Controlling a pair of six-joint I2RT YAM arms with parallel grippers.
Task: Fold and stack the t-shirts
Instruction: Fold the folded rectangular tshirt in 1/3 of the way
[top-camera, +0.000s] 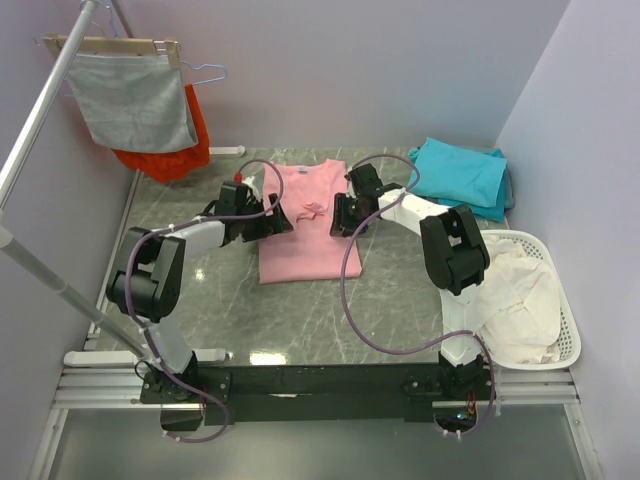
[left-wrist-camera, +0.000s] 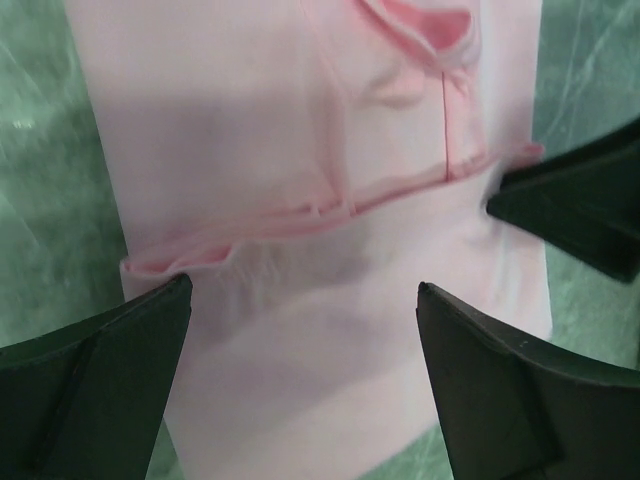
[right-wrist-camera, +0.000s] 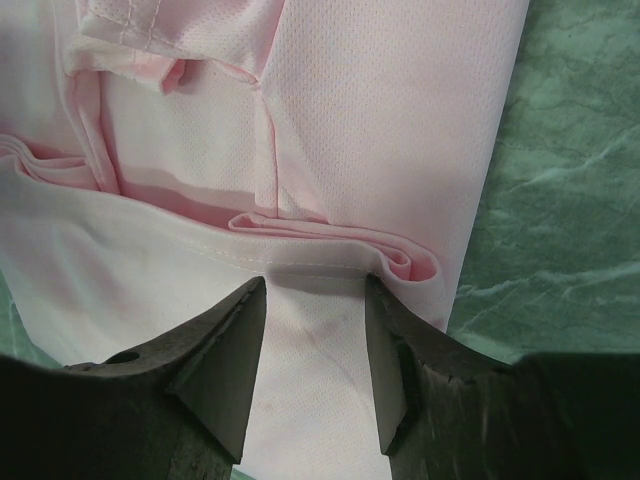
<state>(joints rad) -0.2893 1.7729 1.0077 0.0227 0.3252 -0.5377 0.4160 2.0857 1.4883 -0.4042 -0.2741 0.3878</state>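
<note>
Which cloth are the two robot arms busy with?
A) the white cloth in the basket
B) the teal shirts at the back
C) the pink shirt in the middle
C: the left gripper and right gripper sit at opposite edges of the pink t-shirt.

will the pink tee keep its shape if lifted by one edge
Probably floppy: the pink t-shirt lies in soft rumpled folds. Likely light, since the knit looks thin. It may drag and bunch on the table rather than slide.
</note>
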